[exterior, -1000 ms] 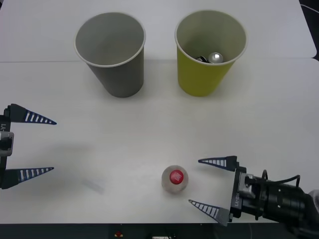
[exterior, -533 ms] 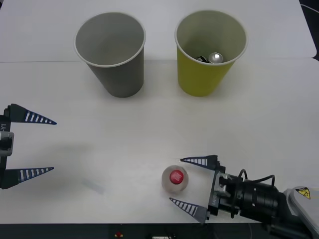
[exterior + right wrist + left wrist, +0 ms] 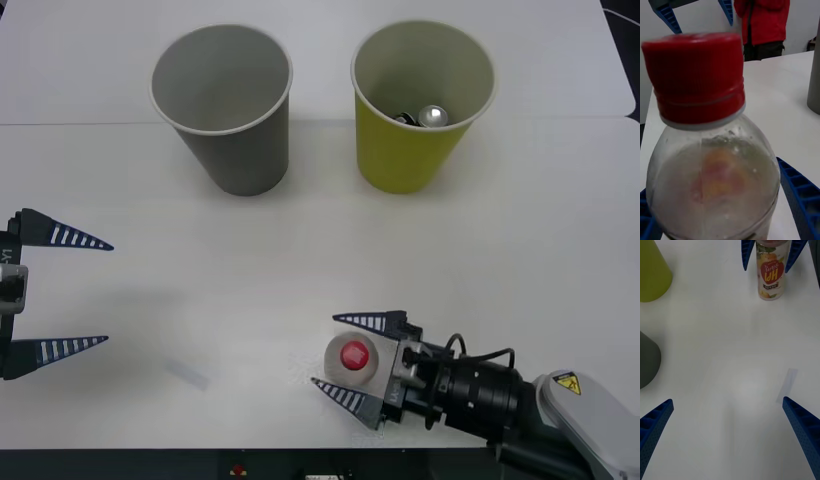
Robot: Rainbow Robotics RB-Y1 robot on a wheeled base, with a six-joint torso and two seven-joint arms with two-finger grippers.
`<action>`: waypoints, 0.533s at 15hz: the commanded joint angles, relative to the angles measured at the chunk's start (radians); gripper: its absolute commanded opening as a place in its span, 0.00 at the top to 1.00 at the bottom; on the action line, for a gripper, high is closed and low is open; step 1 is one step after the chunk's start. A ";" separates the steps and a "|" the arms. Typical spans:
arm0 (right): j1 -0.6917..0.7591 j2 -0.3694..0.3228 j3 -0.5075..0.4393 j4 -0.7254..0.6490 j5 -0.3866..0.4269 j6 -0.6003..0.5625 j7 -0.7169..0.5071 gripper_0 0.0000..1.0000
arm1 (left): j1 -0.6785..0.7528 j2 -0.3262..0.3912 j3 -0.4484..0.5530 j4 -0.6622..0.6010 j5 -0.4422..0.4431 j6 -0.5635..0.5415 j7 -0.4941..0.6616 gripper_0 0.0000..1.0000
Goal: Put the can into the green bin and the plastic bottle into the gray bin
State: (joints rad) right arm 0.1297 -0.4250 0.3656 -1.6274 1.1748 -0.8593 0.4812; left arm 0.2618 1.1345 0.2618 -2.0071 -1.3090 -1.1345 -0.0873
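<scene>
Right hand (image 3: 353,361) spread wide, straddling upright plastic bottle (image 3: 351,359) on bench (image 3: 250,290), set for squeezing. Can (image 3: 432,116) already inside green bin (image 3: 420,160); gray bin (image 3: 235,150) awaiting bottle. Left hand (image 3: 75,292) parked wide at bench edge.

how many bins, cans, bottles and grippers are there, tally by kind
bins: 2, the gray bin and the green bin
cans: 1, the can inside the green bin
bottles: 1, the plastic bottle, standing between the open fingers of the right gripper
grippers: 2, the right gripper and the left gripper, open at the table's left edge
total: 6
</scene>
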 commanded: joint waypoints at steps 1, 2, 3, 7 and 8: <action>-0.001 0.002 0.001 0.000 -0.001 0.000 0.014 1.00 | 0.000 0.000 0.000 0.000 0.000 0.000 0.000 0.00; -0.001 0.003 0.001 0.000 0.000 0.000 0.016 1.00 | 0.000 0.000 0.000 0.000 0.000 0.000 0.000 0.00; -0.001 0.003 -0.001 0.000 -0.001 0.000 0.017 1.00 | 0.000 0.000 0.000 0.000 0.000 0.000 0.000 0.00; 0.004 0.003 -0.010 0.000 -0.009 -0.010 -0.003 1.00 | 0.000 0.000 0.000 0.000 0.000 0.000 0.000 0.00; 0.005 0.003 -0.019 0.000 -0.009 -0.018 -0.007 1.00 | 0.000 0.000 0.000 0.000 0.000 0.000 0.000 0.00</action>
State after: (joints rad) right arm 0.1337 -0.4215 0.3533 -1.6274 1.1660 -0.8714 0.4779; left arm 0.2618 1.1345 0.2618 -2.0071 -1.3090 -1.1345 -0.0873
